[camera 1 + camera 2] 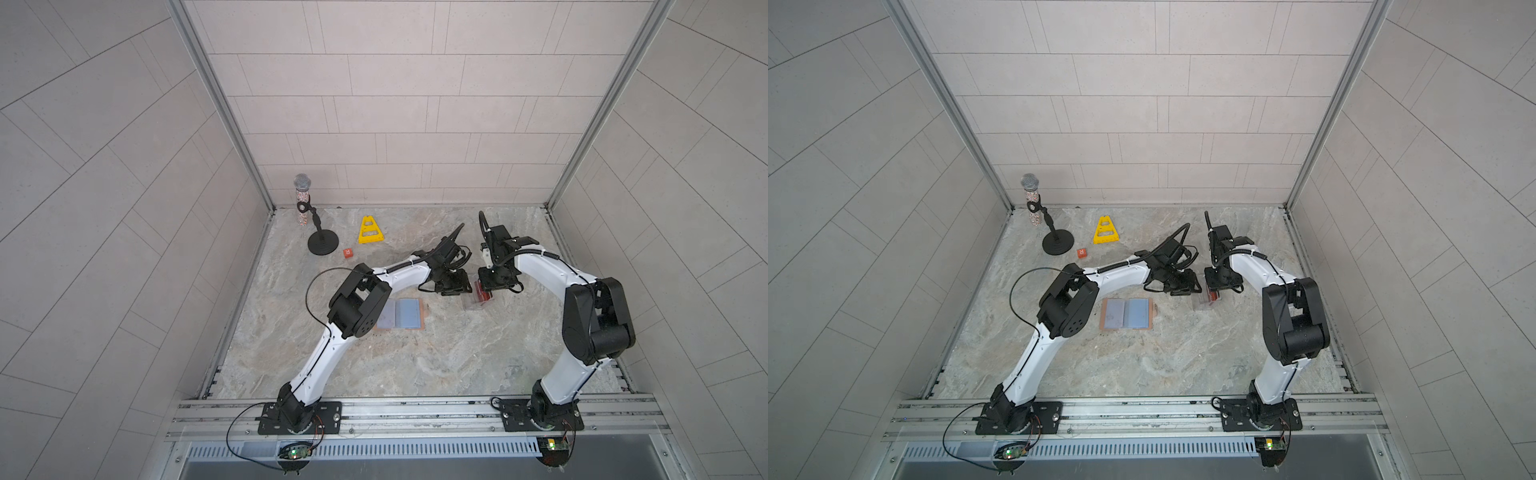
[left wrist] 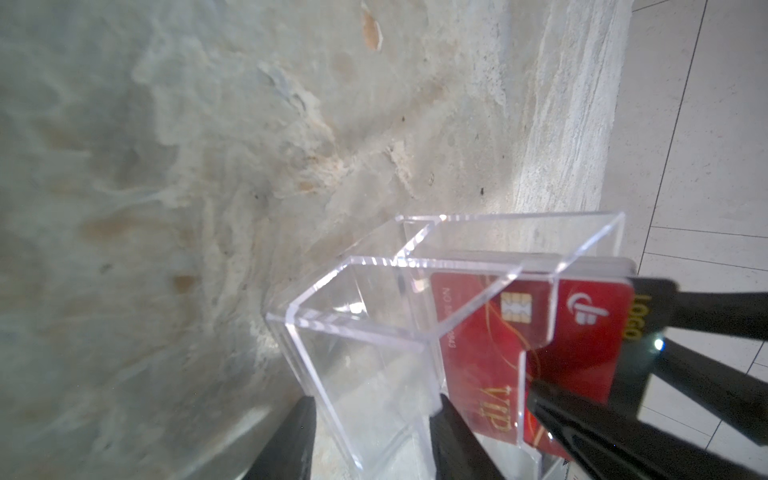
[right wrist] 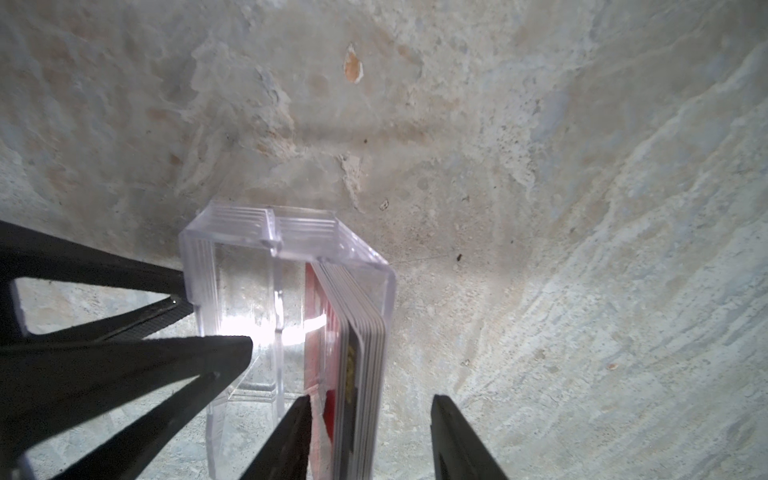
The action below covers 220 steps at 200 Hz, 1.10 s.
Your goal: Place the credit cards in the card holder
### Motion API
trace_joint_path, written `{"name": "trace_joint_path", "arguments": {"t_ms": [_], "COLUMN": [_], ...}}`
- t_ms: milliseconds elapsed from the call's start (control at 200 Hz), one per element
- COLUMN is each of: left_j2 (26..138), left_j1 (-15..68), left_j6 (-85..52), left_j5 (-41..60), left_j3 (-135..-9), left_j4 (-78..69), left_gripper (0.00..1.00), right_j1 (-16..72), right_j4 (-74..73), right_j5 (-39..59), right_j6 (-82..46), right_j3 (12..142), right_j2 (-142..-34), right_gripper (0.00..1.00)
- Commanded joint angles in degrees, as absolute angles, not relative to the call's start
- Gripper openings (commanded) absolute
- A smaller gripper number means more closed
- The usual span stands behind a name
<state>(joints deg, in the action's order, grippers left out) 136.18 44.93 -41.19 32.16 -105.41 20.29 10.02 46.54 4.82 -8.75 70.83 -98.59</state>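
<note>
Left gripper (image 2: 374,401) clamped clear box (image 2: 365,266); right gripper (image 3: 372,399) gaped astride credit cards (image 3: 361,332). You needed centred pinch, straight lift.

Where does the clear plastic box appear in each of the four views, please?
Top view: clear plastic box right of centre, where both arms meet.
Top view: the box, right of the open card holder.
Left wrist: the box close up, between the left tool's fingers.
Right wrist: the box close up, at the right tool.
Shared landmark: the credit cards standing inside it.
</note>
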Motion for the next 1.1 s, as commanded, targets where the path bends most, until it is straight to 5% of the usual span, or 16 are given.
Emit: {"name": "trace_joint_path", "arguments": {"t_ms": [0, 561, 1096], "left_j2": [136.45, 136.44, 136.18], "left_j1": [45.13, 45.11, 45.13], "left_j6": [-40.95, -40.75, -40.59], "left_j5": [29.55, 29.74, 29.74], "left_j3": [-103.42, -103.34, -103.25], "left_j4": [24.52, 24.47, 24.84], "left_gripper": [0.48, 0.48, 0.48], "right_j1": [10.46, 10.72, 7.24], "right_j4": [46.95, 47.39, 47.29], "right_j5": [3.7, 2.27, 13.87], "right_j6": [-7.94, -8.3, -8.83], "right_j3": [72.07, 72.11, 71.72], "right_j2": [-99.88, -96.61, -91.89], "right_gripper": [0.5, 0.48, 0.44]}}
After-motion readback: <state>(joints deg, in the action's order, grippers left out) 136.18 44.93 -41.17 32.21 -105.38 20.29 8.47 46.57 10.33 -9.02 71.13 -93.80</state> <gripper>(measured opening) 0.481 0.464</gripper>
